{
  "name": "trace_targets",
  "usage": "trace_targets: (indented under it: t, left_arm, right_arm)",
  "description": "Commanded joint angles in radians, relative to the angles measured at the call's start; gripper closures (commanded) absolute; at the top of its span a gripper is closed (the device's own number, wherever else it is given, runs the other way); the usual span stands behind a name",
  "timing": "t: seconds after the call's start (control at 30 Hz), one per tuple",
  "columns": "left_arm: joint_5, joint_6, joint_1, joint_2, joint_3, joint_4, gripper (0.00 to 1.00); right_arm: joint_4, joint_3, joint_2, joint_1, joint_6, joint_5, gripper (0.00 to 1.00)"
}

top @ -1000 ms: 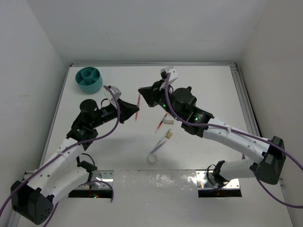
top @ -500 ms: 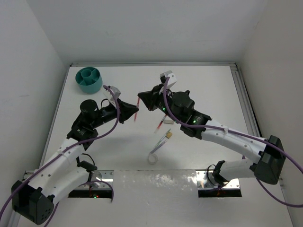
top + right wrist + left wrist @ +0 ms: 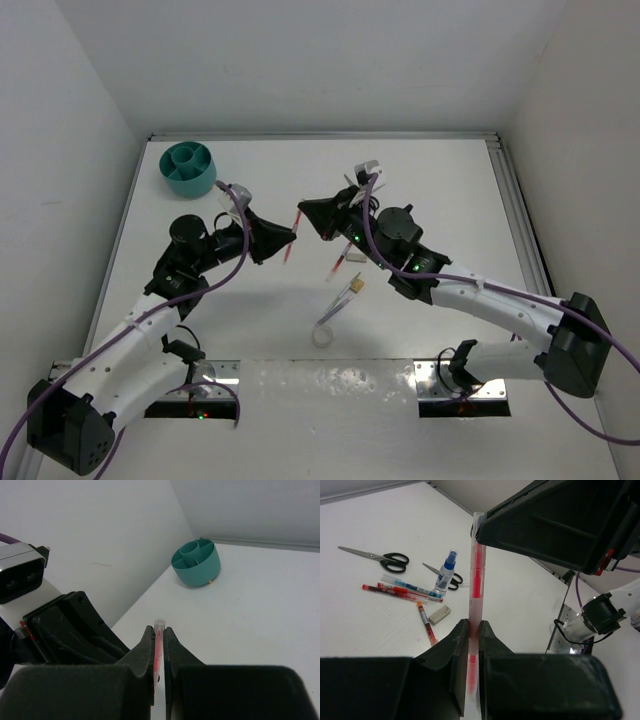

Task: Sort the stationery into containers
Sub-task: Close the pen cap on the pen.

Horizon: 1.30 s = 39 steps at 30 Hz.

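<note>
we see left pincer [image 3: 472, 628] and right pincer [image 3: 158, 632] both pinching one pen [image 3: 476, 570], well apart from cup [image 3: 200, 572] | risk: both pull, it may bend; both release, it falls

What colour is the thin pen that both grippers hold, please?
The thin clear-barrelled pen is red; clearest in left wrist view.

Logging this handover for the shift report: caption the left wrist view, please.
Left pincer and right pincer both clamp a red pen mid-air; scissors, glue bottle, eraser on table behind.
</note>
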Motion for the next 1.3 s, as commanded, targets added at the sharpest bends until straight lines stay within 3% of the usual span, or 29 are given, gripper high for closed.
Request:
trace_targets:
  t: [0.0,0.3,0.73,1.27]
  left_arm:
    - [-0.028,-0.076,0.030,-0.015,0.018,0.251,1.00]
    - [-0.035,-0.096,0.029,0.011,0.021,0.308,1.00]
    - [-0.072,0.001,0.053,-0.002,0.029,0.253,1.00]
    - [-0.088,-0.007,0.056,0.000,0.023,0.277,1.00]
  right_arm:
    - [-0.029,-0.088,-0.002,0.011,0.045,-0.060,1.00]
    - [0.020,-0.122,0.063,0.061,0.062,-0.056,1.00]
    - [-0.066,-0.185,0.028,0.083,0.045,-0.033,1.00]
    - [-0.086,-0.171,0.100,0.135,0.030,-0.005,1.00]
